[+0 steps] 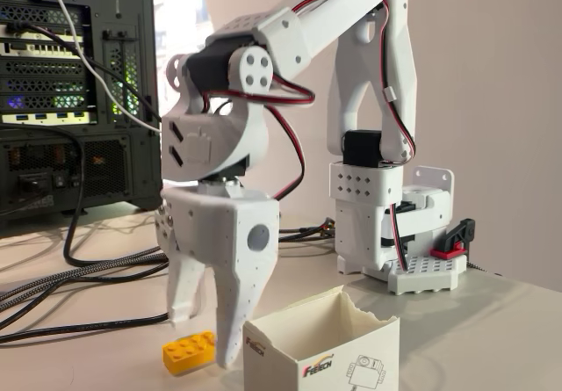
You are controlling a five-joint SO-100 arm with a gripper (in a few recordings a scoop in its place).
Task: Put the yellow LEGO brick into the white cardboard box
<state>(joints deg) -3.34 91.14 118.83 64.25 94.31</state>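
While the white arm bends down over the table in the fixed view, its gripper hangs with fingers pointing at 6 o'clock, tips low near the tabletop, jaws spread with a clear gap between them and holding nothing. At about 7 o'clock from the gripper lies the brick, yellow, studs up, flat on the table just beside the nearer finger. At 4 o'clock from the gripper stands the box, white, open-topped with a torn rim, close beside the fingers.

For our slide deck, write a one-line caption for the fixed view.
White arm's open gripper lowered over the yellow LEGO brick, beside the torn-rimmed white cardboard box.
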